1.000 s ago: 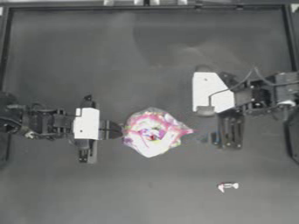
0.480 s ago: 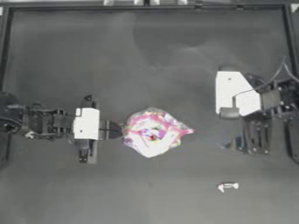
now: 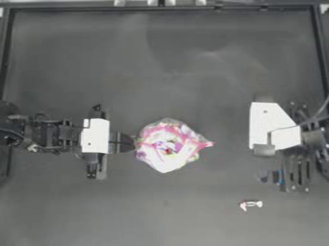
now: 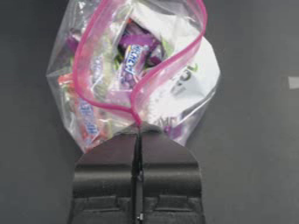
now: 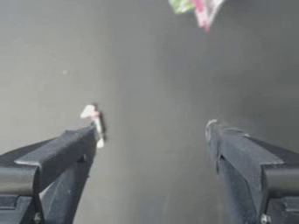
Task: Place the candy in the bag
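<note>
The left gripper (image 4: 139,131) pinches one edge of the small clear plastic zip bag (image 3: 168,145) by its pink strip, apparently to keep the mouth agape; the right gripper (image 5: 153,135), jaws spread and empty, hovers with the tiny white twisted-end candy (image 5: 93,122) beside one jaw, on the dark table (image 3: 160,62).

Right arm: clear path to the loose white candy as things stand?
Probably yes. The right gripper is open near the table's right edge, and the candy lies alone on bare table close by, with nothing between. The left gripper pinches the bag well clear.
</note>
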### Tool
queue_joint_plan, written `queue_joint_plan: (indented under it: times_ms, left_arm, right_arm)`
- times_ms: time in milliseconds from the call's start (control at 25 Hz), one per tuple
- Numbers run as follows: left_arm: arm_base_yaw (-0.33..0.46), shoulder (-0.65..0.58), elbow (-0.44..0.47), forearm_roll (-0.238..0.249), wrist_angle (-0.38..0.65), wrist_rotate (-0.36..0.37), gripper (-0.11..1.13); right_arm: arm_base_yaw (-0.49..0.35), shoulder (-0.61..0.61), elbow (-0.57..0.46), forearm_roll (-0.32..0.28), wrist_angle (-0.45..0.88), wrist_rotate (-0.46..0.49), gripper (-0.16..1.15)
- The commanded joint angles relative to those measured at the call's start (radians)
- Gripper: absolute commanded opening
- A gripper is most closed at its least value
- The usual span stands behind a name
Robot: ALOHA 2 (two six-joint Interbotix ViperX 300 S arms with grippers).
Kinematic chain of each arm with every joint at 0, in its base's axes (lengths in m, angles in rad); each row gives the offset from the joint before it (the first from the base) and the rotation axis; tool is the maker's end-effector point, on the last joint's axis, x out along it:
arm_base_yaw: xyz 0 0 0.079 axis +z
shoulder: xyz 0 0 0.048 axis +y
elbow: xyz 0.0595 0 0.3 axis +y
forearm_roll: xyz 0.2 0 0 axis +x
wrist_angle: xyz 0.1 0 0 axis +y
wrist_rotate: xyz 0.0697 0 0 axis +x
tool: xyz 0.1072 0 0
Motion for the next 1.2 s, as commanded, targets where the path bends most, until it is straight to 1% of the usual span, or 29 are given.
queue_joint_plan:
  times_ms: [40, 280, 520, 680, 920, 1200]
  left_arm:
    - [0.002, -0.015, -0.02, 0.0, -0.008, 0.002, 0.04]
    - [0.002, -0.015, -0.02, 0.0, -0.008, 0.002, 0.04]
    - [0.002, -0.015, -0.02, 0.0, -0.008, 0.002, 0.04]
    - [0.002, -0.014, -0.02, 0.0, -0.008, 0.002, 0.04]
    - [0.002, -0.015, -0.02, 0.0, -0.008, 0.002, 0.04]
    - [0.002, -0.012, -0.025, -0.002, -0.008, 0.002, 0.04]
  right_arm:
    - [0.031, -0.014, -0.008, -0.011, 0.009, 0.037, 1.0]
    - [0.095, -0.006, 0.035, -0.014, -0.003, 0.146, 1.0]
    - [0.156, 0.025, 0.077, -0.032, -0.057, 0.23, 1.0]
    - [0.183, 0.058, 0.098, -0.041, -0.1, 0.261, 1.0]
    - [0.204, 0.092, 0.147, -0.043, -0.224, 0.291, 1.0]
    - [0.207, 0.167, 0.189, -0.04, -0.272, 0.307, 1.0]
